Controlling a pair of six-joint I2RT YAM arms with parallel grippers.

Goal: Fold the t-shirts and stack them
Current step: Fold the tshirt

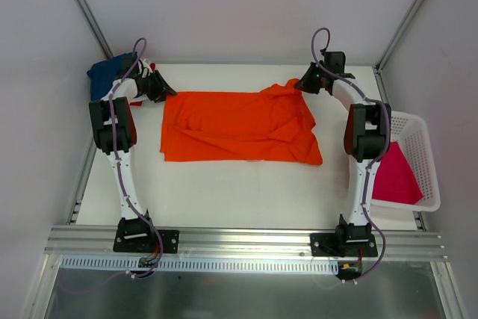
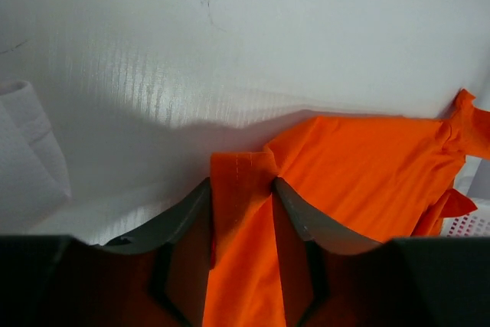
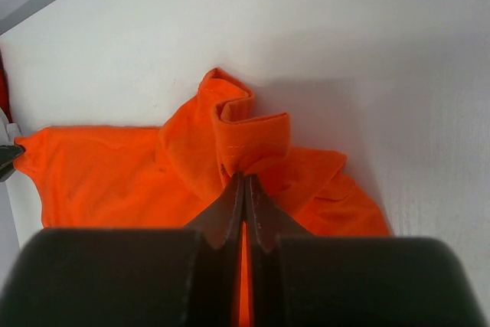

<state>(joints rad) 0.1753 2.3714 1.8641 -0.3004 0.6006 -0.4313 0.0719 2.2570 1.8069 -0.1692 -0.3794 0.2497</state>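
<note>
A bright orange t-shirt (image 1: 239,128) lies spread across the middle of the table, its right side rumpled. My left gripper (image 1: 168,91) is at the shirt's far left corner. In the left wrist view its jaws (image 2: 241,185) stand partly apart, with a strip of the orange cloth (image 2: 360,166) filling the gap between them. My right gripper (image 1: 301,86) is at the shirt's far right corner. There it (image 3: 245,178) is shut on a bunched fold of the orange t-shirt (image 3: 253,139), which is lifted a little off the table.
A navy blue t-shirt (image 1: 104,74) lies bunched at the back left corner, behind the left arm. A white lattice basket (image 1: 426,162) off the table's right edge holds a magenta-pink t-shirt (image 1: 394,177). White cloth (image 2: 31,143) shows at the left of the left wrist view.
</note>
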